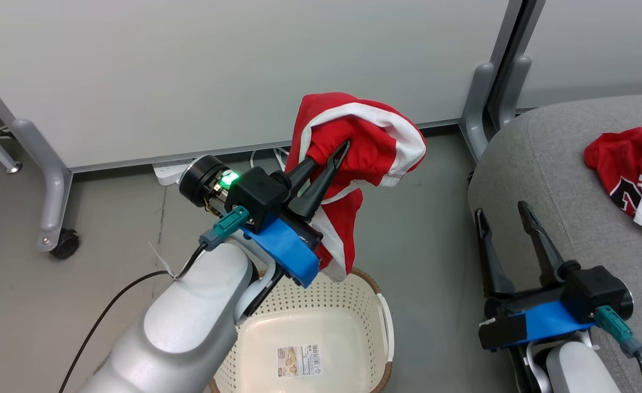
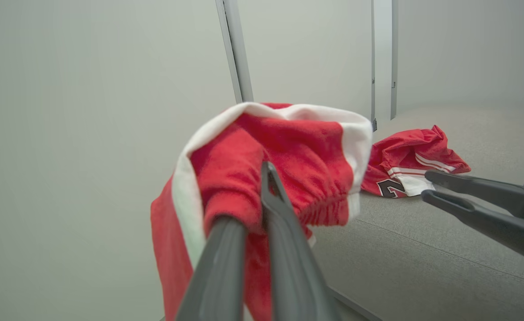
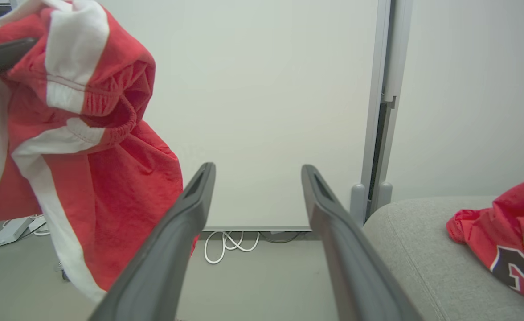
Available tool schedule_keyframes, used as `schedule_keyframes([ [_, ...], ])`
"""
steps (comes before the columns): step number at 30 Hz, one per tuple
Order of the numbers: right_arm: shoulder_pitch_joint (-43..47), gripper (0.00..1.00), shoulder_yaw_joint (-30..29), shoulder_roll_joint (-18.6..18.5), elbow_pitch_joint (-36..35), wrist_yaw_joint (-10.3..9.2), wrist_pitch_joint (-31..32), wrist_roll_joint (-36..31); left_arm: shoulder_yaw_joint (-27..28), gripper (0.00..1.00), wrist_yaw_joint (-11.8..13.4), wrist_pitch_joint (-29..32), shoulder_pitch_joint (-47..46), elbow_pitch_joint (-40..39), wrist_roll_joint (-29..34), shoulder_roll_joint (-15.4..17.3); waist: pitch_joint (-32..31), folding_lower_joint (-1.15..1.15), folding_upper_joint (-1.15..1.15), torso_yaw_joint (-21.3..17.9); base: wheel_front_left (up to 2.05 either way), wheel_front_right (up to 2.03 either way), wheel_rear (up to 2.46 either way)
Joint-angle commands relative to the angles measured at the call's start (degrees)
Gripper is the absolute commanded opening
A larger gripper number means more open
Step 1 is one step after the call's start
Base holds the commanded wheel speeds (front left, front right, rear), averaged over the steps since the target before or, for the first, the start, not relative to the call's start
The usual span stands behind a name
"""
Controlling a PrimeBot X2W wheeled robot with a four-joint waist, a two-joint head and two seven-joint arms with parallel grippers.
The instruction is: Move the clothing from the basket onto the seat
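My left gripper (image 1: 329,155) is shut on a red garment with white stripes (image 1: 364,147), which hangs in the air above the far end of the cream basket (image 1: 378,297). In the left wrist view the fabric (image 2: 288,151) bunches around my fingers (image 2: 284,223). A second red garment with a black-and-white mark (image 1: 635,169) lies on the grey seat (image 1: 550,153) at the right. My right gripper (image 1: 502,210) stands open and empty at the seat's left edge; its fingers (image 3: 333,223) frame the wall, with the held garment (image 3: 88,133) to the left.
The basket's inside shows a label sticker (image 1: 298,361) on its floor. White partition panels on grey wheeled legs (image 1: 53,185) stand behind. A power strip and white cables (image 1: 171,172) lie on the floor by the wall.
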Motion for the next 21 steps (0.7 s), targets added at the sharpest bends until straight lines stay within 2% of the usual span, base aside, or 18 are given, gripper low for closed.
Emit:
schedule_keyframes([
  [1, 0.18, 1.00, 0.34, 0.18, -0.02, -0.06, -0.02, 0.23, 0.00, 0.00, 0.36, -0.11, 0.59, -0.29, -0.04, 0.35, 0.13, 0.00, 0.00, 0.06, 0.00, 0.00, 0.00],
  [7, -0.83, 1.00, 3.93, -0.04, 0.63, -0.06, -0.02, 0.38, -0.35, 0.00, 0.54, -0.02, 0.04, -0.51, -0.04, 0.16, 0.98, 0.00, 0.00, 0.34, 0.00, 0.00, 0.00],
  [21, -9.67, 1.00, 19.86, -0.85, 7.23, -0.06, -0.02, 1.25, -1.95, 0.00, 0.24, 0.25, -3.02, -0.85, 0.38, -1.56, 4.23, 0.00, 0.00, 1.20, 0.00, 0.00, 0.00],
])
